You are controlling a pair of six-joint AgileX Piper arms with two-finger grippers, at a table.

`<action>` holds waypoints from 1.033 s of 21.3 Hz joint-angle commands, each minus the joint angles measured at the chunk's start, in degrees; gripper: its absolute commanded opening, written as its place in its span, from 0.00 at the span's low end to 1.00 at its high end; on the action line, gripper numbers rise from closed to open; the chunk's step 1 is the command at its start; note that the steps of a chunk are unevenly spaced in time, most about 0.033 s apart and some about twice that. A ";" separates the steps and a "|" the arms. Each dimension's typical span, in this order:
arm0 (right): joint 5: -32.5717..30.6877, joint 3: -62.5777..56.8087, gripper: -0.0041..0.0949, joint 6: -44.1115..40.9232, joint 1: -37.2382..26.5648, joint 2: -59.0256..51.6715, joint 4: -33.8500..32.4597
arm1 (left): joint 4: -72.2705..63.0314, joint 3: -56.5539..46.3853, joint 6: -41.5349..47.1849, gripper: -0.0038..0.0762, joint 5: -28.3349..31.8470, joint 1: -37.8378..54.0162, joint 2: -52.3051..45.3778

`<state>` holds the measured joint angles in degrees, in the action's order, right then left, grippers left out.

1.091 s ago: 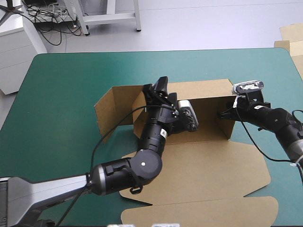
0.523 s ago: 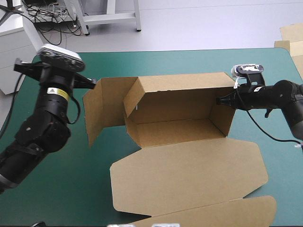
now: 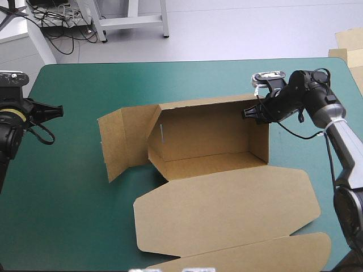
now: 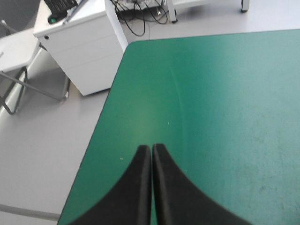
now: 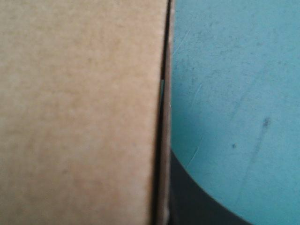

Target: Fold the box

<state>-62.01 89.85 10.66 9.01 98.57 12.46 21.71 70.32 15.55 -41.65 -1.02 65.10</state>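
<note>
Withdrawn to the tabletop's (image 3: 74,198) left edge, the left fingers (image 4: 140,187) press together empty, while the right fingers (image 5: 187,201) pinch the right wall of the box (image 3: 210,133), mid-tabletop, whose light, stiff board probably handles best gripped at wall edges.

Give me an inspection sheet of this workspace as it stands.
Surface: table with teal-green cover, flat.
Job's things: box is an open tray, walls raised, left flap splayed outward, lid flat toward the near edge.
Clutter: nothing seen.
Grippers: left tool shut, over the table's left edge, away from the box; right tool shut on the box's right wall at its far corner.
Cables: tangle beyond the table's far left corner; black leads along both arms.
Surroundings: spare board beyond the table's far right corner.
</note>
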 commanded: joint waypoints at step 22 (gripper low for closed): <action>-2.62 21.58 0.66 -3.58 0.71 12.95 -0.16 | -15.80 1.70 -11.99 0.04 -4.13 4.92 -1.14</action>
<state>-63.29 106.50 7.17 9.74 114.67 12.82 5.95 70.25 3.42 -48.34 3.78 65.10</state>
